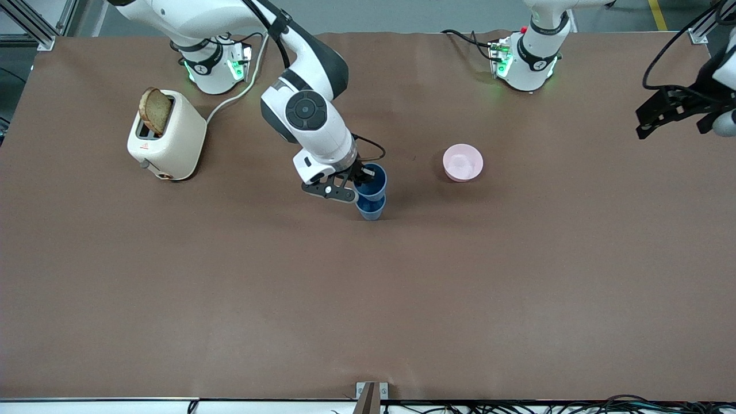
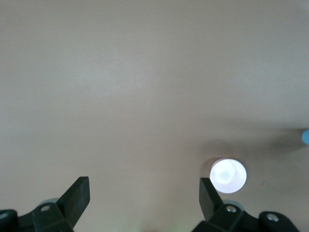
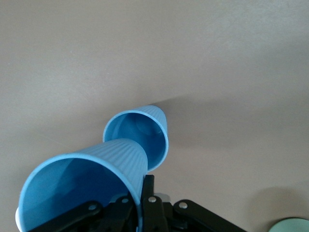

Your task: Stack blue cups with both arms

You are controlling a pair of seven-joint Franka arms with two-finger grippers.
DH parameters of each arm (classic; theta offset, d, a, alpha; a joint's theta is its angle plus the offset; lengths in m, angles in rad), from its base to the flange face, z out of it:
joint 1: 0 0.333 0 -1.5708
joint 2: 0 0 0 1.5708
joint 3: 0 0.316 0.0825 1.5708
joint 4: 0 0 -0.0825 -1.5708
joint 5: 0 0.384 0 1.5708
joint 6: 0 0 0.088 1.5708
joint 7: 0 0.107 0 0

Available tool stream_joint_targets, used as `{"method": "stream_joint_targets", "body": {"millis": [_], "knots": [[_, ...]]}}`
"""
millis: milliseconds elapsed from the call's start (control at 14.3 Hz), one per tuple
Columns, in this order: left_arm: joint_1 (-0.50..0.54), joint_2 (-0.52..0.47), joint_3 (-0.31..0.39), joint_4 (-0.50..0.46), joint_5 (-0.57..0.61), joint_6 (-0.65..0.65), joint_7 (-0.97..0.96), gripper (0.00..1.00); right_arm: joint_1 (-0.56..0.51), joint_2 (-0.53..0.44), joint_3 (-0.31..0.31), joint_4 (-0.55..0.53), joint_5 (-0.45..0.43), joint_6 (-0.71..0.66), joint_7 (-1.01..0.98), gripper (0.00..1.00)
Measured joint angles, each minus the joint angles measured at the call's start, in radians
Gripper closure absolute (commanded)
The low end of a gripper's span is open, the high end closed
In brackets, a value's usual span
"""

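My right gripper (image 1: 361, 176) is shut on the rim of one blue cup (image 1: 371, 179), one finger inside it and one outside. It holds this cup tilted over the second blue cup (image 1: 371, 209), which stands upright on the table's middle. In the right wrist view the held cup (image 3: 82, 183) has its base at the mouth of the standing cup (image 3: 140, 133), and the gripper (image 3: 145, 191) pinches the rim. I cannot tell whether the base is inside. My left gripper (image 1: 641, 123) waits open and empty, up in the air at the left arm's end of the table; its jaws (image 2: 145, 195) stand wide apart.
A pink bowl (image 1: 462, 163) sits beside the cups toward the left arm's end, and shows in the left wrist view (image 2: 228, 175). A cream toaster (image 1: 167, 135) with a bread slice stands at the right arm's end. A pale green edge (image 3: 292, 226) shows in the right wrist view.
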Motion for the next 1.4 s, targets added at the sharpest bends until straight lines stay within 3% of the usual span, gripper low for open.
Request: {"method": "stream_joint_targets", "body": {"millis": [210, 630, 770, 840, 910, 1050, 1120, 1400], "knots": [[-0.045, -0.002, 0.080, -0.027, -0.029, -0.001, 0.072, 0.00, 0.003, 0.010, 0.000, 0.000, -0.011, 0.004, 0.000, 0.95], [-0.056, -0.013, 0.082, -0.039, -0.032, -0.001, 0.085, 0.00, 0.004, 0.012, 0.000, 0.000, -0.037, 0.003, 0.000, 0.95], [-0.059, -0.013, 0.082, -0.044, -0.032, -0.001, 0.085, 0.00, 0.004, 0.015, -0.002, 0.000, -0.042, 0.002, 0.000, 0.90], [-0.059, -0.013, 0.082, -0.048, -0.032, -0.001, 0.085, 0.00, 0.004, 0.019, -0.002, 0.000, -0.046, 0.002, 0.000, 0.84], [-0.060, -0.013, 0.082, -0.050, -0.032, -0.001, 0.085, 0.00, 0.004, 0.024, -0.002, 0.000, -0.052, 0.003, 0.000, 0.65], [-0.060, -0.014, 0.080, -0.057, -0.033, -0.002, 0.086, 0.00, 0.004, 0.035, -0.002, 0.000, -0.056, 0.003, 0.000, 0.15], [-0.061, -0.016, 0.074, -0.064, -0.034, -0.002, 0.086, 0.00, 0.004, 0.038, -0.003, 0.000, -0.056, 0.003, 0.000, 0.01], [-0.061, -0.022, 0.065, -0.083, -0.034, -0.002, 0.085, 0.00, -0.005, 0.020, -0.007, 0.026, -0.063, -0.019, 0.000, 0.00]]}}
